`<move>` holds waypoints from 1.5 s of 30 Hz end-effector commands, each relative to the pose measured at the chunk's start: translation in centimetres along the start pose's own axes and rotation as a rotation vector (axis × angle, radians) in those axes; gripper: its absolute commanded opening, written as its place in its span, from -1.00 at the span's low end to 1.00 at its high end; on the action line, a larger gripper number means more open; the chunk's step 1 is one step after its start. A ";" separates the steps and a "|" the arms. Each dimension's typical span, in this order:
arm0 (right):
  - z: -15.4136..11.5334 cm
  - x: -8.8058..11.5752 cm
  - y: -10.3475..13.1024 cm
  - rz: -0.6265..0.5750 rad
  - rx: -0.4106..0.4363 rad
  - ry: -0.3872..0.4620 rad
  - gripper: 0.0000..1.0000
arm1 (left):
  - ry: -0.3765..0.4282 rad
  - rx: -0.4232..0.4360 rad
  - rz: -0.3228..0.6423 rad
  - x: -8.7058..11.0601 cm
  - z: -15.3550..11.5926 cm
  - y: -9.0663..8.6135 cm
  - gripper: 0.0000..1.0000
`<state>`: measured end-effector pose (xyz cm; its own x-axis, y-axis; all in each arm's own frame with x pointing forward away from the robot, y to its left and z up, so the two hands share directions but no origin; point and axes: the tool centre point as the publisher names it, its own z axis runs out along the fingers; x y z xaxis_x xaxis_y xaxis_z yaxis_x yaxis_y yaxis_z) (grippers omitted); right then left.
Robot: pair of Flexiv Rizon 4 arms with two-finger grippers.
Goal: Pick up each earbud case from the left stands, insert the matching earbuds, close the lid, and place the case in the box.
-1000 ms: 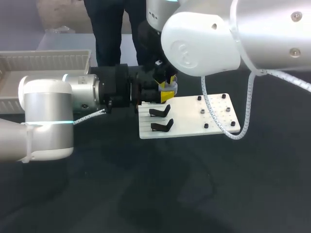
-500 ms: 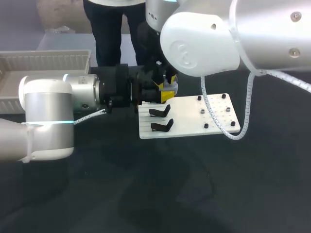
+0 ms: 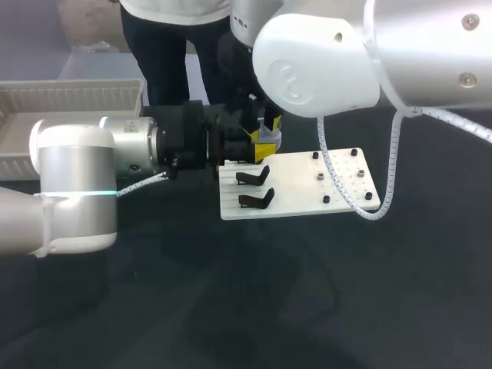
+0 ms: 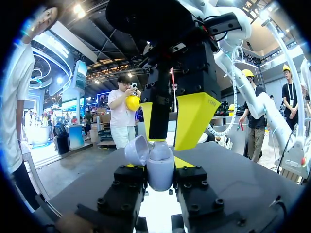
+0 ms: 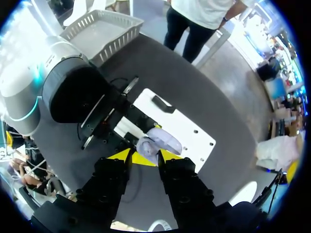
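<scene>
On the near side of the white board [image 3: 307, 206] we note a broad stretch of dark table [image 3: 254, 307] running back to our own edge. On the board's left part stand two black holders, the nearer stand [image 3: 257, 200] and the farther stand [image 3: 254, 177], close together and both inside the board's left edge. Small black pegs [image 3: 326, 199] dot its right part. The right arm's white coiled cable [image 3: 382, 207] hangs over the board's near-right corner.

At the board's far-left corner both arms crowd together. The left gripper [image 4: 160, 177] comes in level from the board's left and is clenched on the earbud case [image 4: 160, 162]. The case is pale lavender, held upright above that corner, with its lid swung open to one side. The right gripper [image 5: 145, 156] hangs straight above the case. Its yellow fingers [image 4: 194, 119] are spread apart with nothing seen pinched between them, the tips just over the case's open top. We cannot tell if they touch it.

Farther off, well apart to the left of the board's far-left corner, sits the white basket [image 3: 77, 94].
</scene>
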<state>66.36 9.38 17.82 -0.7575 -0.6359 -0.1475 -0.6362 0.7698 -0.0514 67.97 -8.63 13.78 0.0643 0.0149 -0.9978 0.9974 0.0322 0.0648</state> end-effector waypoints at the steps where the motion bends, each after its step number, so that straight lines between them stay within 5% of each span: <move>1: -0.6 -0.1 0.1 0.001 0.003 0.002 -0.32 | -0.004 -0.006 0.004 0.0 -0.1 -0.2 -1.00; 10: -3.1 -2.5 -1.4 0.017 0.023 -0.122 -0.31 | -0.004 -0.006 0.004 0.0 -0.1 -0.2 -1.00; 20: 0.2 -5.6 -4.6 0.083 0.039 -0.156 -0.26 | -0.004 -0.006 0.004 0.0 -0.1 -0.2 -1.00; 45: 1.3 -1.1 -2.8 0.147 0.010 -0.118 -0.27 | -0.004 -0.006 0.004 0.0 -0.1 -0.2 -1.00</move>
<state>70.02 8.43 17.05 -0.8213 -0.5163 -0.2428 -0.5265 0.8498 -0.0262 67.82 -8.62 13.75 0.0635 0.0150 -0.9979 0.9975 0.0302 0.0639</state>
